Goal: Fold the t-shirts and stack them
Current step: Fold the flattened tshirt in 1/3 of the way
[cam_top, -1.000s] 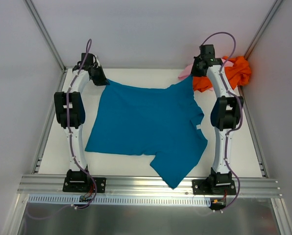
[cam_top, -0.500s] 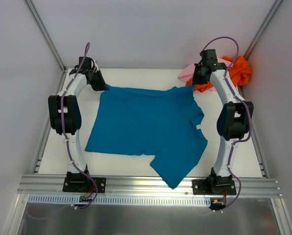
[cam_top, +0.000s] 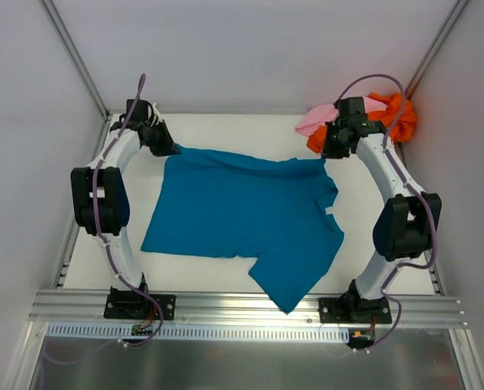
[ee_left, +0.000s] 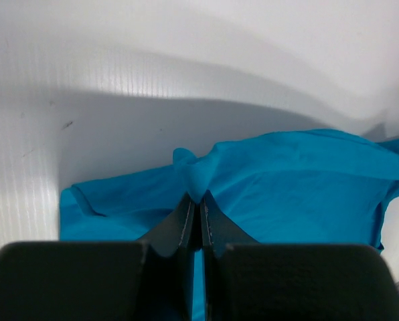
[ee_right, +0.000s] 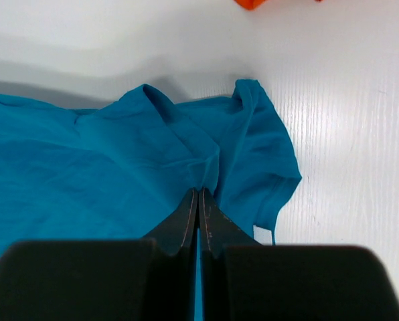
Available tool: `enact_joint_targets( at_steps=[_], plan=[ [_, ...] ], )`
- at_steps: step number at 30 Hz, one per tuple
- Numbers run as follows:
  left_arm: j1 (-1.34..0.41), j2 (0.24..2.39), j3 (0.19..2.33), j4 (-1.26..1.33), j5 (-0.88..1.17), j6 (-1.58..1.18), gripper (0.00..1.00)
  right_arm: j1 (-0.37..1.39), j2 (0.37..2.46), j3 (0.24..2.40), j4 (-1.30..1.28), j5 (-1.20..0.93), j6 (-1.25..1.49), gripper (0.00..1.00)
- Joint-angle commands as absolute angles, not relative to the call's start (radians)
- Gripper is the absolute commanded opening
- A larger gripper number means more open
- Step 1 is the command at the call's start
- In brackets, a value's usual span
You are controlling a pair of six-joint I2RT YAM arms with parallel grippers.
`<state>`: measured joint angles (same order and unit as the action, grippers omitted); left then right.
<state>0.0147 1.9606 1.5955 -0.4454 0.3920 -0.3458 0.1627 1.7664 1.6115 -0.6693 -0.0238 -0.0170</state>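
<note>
A teal-blue t-shirt lies spread over the white table, its white neck tag at the right side. My left gripper is shut on the shirt's far-left corner; in the left wrist view the cloth puckers at the pinched fingertips. My right gripper is shut on the far-right corner, the cloth bunching at its tips. The far edge hangs slack between them. An orange t-shirt and a pink t-shirt lie crumpled at the back right.
White walls and metal posts enclose the table on three sides. An aluminium rail runs along the near edge by both arm bases. A corner of the orange shirt shows at the top of the right wrist view.
Both grippers have moved toward me with the shirt's far corners. The right arm's elbow has swung out to the right and the left arm's out to the left.
</note>
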Motion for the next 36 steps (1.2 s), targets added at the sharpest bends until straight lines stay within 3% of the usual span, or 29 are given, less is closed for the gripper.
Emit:
enact_joint_targets(
  at_steps=[1,20,21,22,24,26,36],
  plan=[
    [0.023,1.875,1.560,-0.422,0.416,-0.328,0.00,0.175,1.668,1.565,-0.695,-0.023,-0.031,0.00],
    [0.020,1.772,1.444,-0.397,0.425,-0.330,0.00,0.253,1.479,1.301,-0.747,-0.058,0.031,0.00],
    [0.020,1.764,1.433,-0.397,0.423,-0.330,0.00,0.253,1.473,1.298,-0.761,-0.052,0.031,0.10],
    [0.020,1.760,1.425,-0.391,0.425,-0.330,0.00,0.255,1.465,1.295,-0.771,-0.038,0.031,0.27],
    [0.017,1.747,1.407,-0.388,0.423,-0.331,0.00,0.256,1.454,1.289,-0.784,-0.006,0.026,0.74],
    [0.015,1.741,1.394,-0.382,0.422,-0.333,0.00,0.256,1.447,1.295,-0.785,0.037,0.014,0.80],
    [0.011,1.703,1.322,-0.338,0.397,-0.341,0.00,0.256,1.517,1.382,-0.778,0.015,0.008,0.81]
  ],
)
